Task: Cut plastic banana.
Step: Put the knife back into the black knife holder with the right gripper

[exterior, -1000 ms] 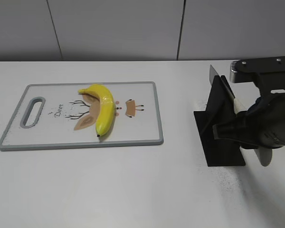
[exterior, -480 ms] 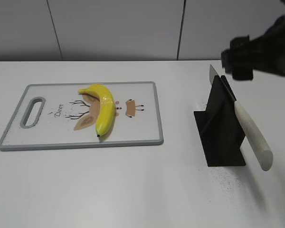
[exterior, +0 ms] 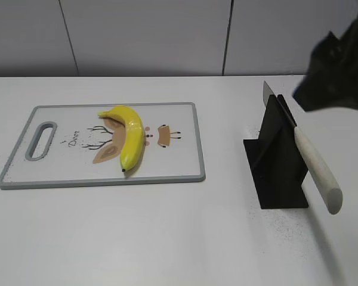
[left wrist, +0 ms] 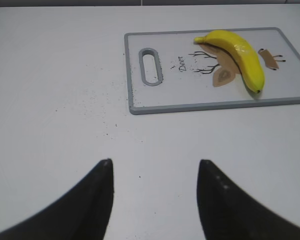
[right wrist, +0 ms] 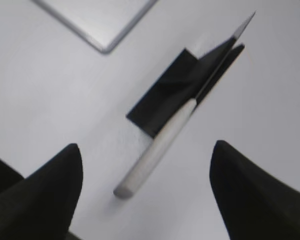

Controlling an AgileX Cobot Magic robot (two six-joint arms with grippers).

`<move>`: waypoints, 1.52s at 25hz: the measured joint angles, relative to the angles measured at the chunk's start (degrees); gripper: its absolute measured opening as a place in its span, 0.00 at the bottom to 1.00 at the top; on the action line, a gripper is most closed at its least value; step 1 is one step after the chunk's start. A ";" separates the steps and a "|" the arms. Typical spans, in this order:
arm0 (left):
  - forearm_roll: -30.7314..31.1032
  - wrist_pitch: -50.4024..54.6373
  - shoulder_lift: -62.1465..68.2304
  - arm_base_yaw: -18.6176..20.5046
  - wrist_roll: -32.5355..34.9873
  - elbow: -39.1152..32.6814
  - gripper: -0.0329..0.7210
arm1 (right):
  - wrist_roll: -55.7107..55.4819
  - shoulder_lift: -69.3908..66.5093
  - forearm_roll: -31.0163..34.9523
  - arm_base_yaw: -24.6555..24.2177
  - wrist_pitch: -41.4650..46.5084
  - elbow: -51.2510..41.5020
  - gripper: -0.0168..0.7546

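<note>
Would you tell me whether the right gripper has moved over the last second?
Yes. The right gripper rose from beside the knife handle to above the black stand, open and empty.

Yellow plastic banana (exterior: 129, 136) whole, lying flat on cutting board; knife (exterior: 304, 155) slotted aslant in black stand

The right gripper (right wrist: 145, 172) is no longer down at the knife (exterior: 304, 156) handle; it now sits higher, above and behind the black stand (exterior: 276, 161), only partly in the exterior view's upper right corner, jaws spread wide, empty.
</note>
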State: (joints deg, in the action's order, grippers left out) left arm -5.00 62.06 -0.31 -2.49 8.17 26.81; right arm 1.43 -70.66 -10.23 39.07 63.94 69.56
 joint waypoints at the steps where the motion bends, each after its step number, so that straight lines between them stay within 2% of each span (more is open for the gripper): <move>1: 0.00 0.00 0.00 0.00 0.00 0.00 0.74 | 1.73 0.00 -0.05 0.00 2.72 0.02 0.80; 6: 0.00 0.00 0.00 0.00 0.00 0.00 0.74 | 4.84 2.52 0.36 -0.11 5.22 -0.57 0.79; 9: 0.00 0.00 0.00 0.00 0.00 0.00 0.74 | 5.11 8.14 4.12 -0.11 5.25 -3.46 0.79; 13: 0.00 0.00 0.00 0.00 0.00 0.00 0.74 | 5.17 20.13 8.35 -0.11 4.49 -12.87 0.79; 19: 0.00 0.00 0.00 0.00 0.00 0.00 0.74 | 4.90 40.26 8.95 -0.11 -0.10 -28.87 0.79; 23: 0.00 0.00 0.00 0.00 0.00 0.00 0.74 | 3.41 51.87 8.84 -0.11 -0.91 -34.70 0.79; 31: 0.00 -0.02 0.00 0.00 0.00 0.00 0.74 | -1.43 65.57 7.67 -0.11 -2.09 -39.96 0.79; 38: 0.00 -0.02 0.00 0.00 0.00 0.00 0.74 | -2.20 67.36 7.52 -0.11 -2.40 -40.14 0.79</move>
State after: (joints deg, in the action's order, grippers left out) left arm -5.00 62.03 -0.31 -2.49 8.17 26.81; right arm -0.77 -3.30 -2.70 38.96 61.54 29.42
